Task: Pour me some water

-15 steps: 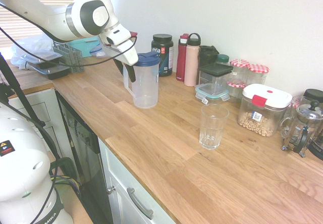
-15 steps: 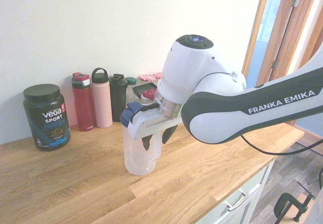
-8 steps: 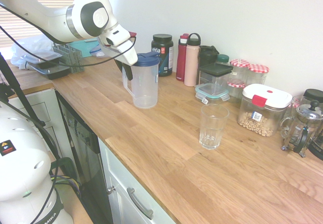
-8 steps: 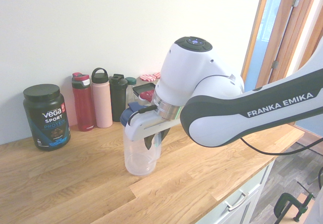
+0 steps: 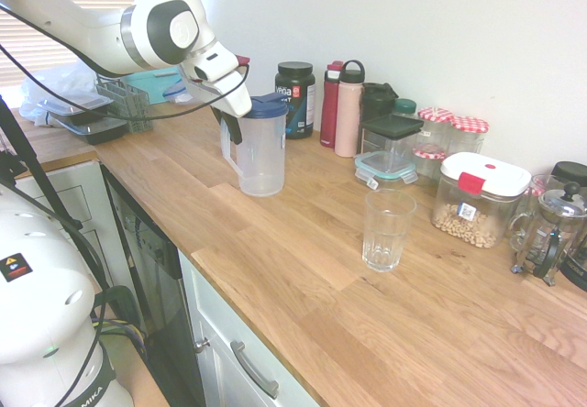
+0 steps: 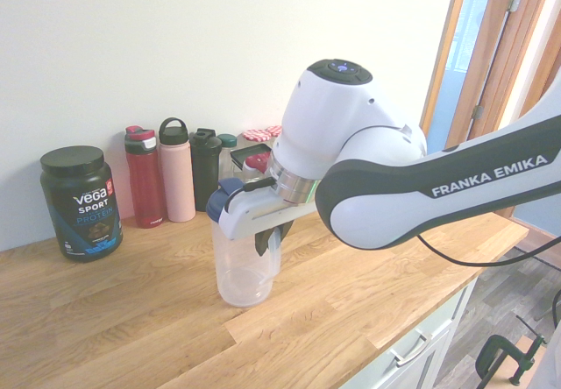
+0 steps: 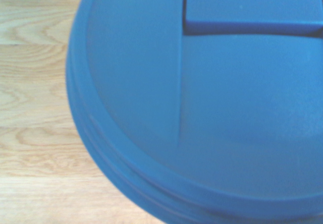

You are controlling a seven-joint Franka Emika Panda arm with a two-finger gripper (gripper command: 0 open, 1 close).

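Note:
A clear plastic pitcher [image 5: 260,155] with a blue lid [image 5: 270,106] stands upright on the wooden counter [image 5: 303,269], towards its left end. My gripper [image 5: 231,128] reaches down beside it from the left and is shut on the pitcher's handle. From the other side the gripper [image 6: 268,239] shows pinched on the handle against the pitcher [image 6: 241,271]. The wrist view is almost filled by the blurred blue lid [image 7: 202,108]. An empty drinking glass [image 5: 386,230] stands apart, further right along the counter and nearer its front edge.
Along the wall stand a black protein tub [image 5: 295,98], a red bottle [image 5: 330,103], a pink bottle [image 5: 348,109], lidded containers [image 5: 388,148] and a French press [image 5: 552,233]. A dish rack [image 5: 124,100] sits far left.
The fingers have come together on the pitcher's handle. The pitcher has shifted slightly towards the arm; it still stands on the counter.

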